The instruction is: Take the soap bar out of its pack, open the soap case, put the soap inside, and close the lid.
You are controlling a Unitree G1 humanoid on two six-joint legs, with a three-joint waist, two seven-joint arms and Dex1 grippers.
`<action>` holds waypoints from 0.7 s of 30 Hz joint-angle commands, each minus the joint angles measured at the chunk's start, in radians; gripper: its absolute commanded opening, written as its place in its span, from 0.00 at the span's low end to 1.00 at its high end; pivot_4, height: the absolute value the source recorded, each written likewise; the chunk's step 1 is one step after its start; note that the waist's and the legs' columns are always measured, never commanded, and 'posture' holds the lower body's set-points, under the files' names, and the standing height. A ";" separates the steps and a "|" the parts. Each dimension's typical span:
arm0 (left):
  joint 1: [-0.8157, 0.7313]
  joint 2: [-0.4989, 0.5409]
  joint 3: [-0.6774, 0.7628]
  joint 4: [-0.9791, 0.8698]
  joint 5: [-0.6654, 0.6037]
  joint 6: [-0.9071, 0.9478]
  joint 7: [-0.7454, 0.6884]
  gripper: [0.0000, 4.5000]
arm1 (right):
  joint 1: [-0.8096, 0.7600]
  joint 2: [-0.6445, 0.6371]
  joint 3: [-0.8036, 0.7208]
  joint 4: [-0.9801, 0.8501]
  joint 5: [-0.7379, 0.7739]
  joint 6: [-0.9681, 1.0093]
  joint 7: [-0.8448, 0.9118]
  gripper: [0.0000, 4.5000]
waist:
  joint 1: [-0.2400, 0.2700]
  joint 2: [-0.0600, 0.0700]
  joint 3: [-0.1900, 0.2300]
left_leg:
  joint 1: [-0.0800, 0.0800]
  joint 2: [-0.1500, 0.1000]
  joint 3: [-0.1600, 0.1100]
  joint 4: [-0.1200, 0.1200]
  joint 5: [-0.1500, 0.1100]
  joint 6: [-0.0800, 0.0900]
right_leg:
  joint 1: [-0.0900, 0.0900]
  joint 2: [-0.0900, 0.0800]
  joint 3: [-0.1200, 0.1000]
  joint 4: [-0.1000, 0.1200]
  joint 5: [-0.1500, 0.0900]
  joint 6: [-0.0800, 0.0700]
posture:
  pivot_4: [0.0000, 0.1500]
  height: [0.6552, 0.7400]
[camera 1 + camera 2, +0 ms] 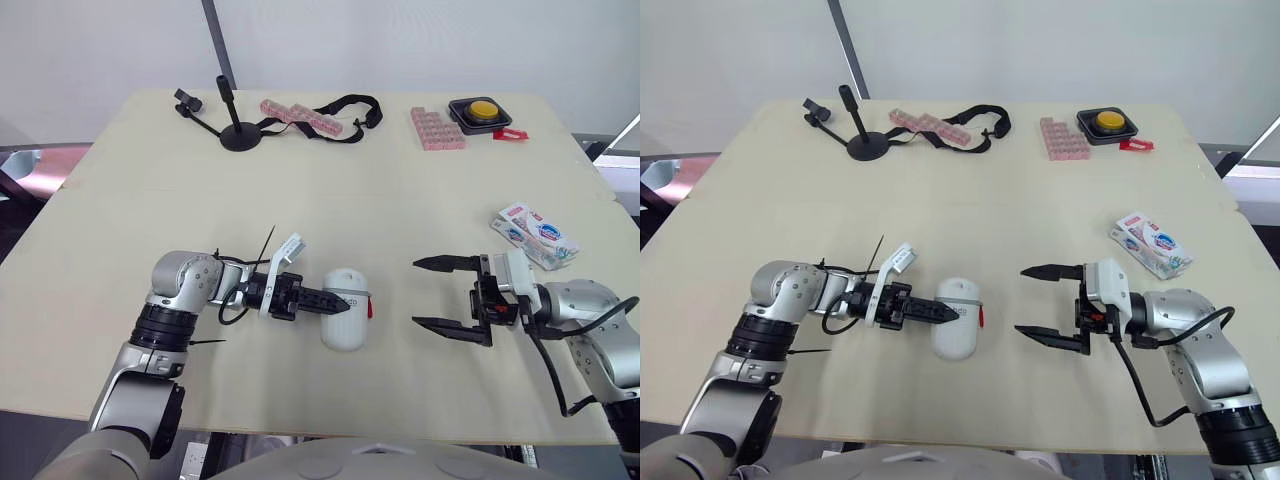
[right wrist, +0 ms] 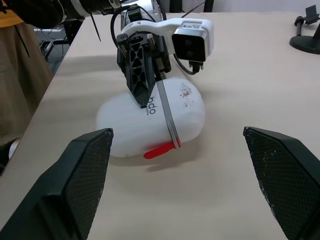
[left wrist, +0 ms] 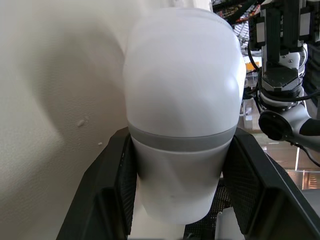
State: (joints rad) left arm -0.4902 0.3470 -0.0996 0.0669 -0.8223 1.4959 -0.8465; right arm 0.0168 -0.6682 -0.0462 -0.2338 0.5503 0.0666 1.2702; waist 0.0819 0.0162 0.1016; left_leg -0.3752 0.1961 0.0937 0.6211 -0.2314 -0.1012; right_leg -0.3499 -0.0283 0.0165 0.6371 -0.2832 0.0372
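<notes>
Left wrist view is showing your left tool (image 1: 338, 303) clamping the near end of the soap case (image 1: 345, 328), one black finger pressing each side of the white shell. The case is lying near the front edge of the worktop (image 1: 330, 190), lid shut, with its red latch (image 2: 159, 150) pointing toward your right tool (image 1: 416, 292). That right tool is hovering just beside the case with its fingers spread wide and nothing between them. The soap pack (image 1: 537, 235) is sitting well apart, out by the right edge, and it is looking unopened, so the soap is probably not out yet.

You are risking three things, as I judge it. The shell is smooth and rounded, so it could be squirting out of the left grip if you are squeezing harder or pulling sideways. One left finger is lying across the top of the case, so you could be holding the lid down while the right tool is trying to lift it. Reaching back for the pack could be dragging the right arm's cable over it.

Pale, matte worktop is running back to a black stand (image 1: 240, 135), pink blocks (image 1: 437, 128) and a yellow button (image 1: 483, 108), with a plain white wall rising behind.
</notes>
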 commanded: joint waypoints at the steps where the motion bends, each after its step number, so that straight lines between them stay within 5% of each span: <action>1: -0.021 0.013 -0.023 0.030 0.037 0.000 0.036 0.43 | -0.011 -0.012 -0.015 -0.035 0.027 0.009 0.008 0.99 | 0.000 0.000 0.000 | 0.000 0.000 0.000 0.000 0.000 0.000 | 0.000 0.000 0.000 0.000 0.000 0.000 | 1.00 1.00; 7: -0.041 0.046 -0.103 0.067 0.069 -0.015 0.027 0.43 | -0.025 -0.008 -0.009 -0.040 0.016 0.018 -0.002 0.99 | -0.001 0.000 0.000 | 0.002 0.000 0.000 -0.002 0.000 0.000 | 0.002 0.000 -0.001 -0.002 0.000 0.000 | 1.00 1.00; 9: -0.051 0.051 -0.117 0.081 0.077 -0.029 0.026 0.65 | -0.027 -0.008 -0.008 -0.039 0.011 0.018 -0.005 1.00 | -0.001 0.000 0.000 | 0.003 0.000 0.000 -0.003 0.000 0.000 | 0.003 0.000 -0.001 -0.003 0.000 0.000 | 1.00 1.00; 14: -0.081 0.065 -0.141 0.122 0.103 -0.067 0.012 0.99 | -0.028 -0.006 -0.007 -0.035 0.003 0.018 -0.014 1.00 | 0.001 0.001 0.000 | 0.006 -0.003 -0.001 -0.007 0.000 0.000 | 0.006 -0.002 -0.002 -0.006 0.000 0.000 | 1.00 1.00; 21: -0.096 0.153 -0.188 0.111 0.118 -0.130 -0.042 0.99 | -0.031 -0.002 -0.004 -0.019 -0.004 0.011 -0.020 1.00 | -0.015 -0.002 0.002 | 0.022 -0.013 0.000 -0.029 0.011 0.005 | 0.017 -0.011 -0.002 -0.013 0.003 0.003 | 1.00 1.00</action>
State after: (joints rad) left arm -0.5912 0.4238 -0.2692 0.1480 -0.8097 1.4162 -0.9247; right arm -0.0047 -0.6687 -0.0427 -0.2434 0.5420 0.0904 1.2499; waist 0.0665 0.0146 0.1032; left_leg -0.3533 0.1832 0.0936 0.5916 -0.2189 -0.0997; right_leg -0.3329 -0.0388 0.0149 0.6238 -0.2804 0.0404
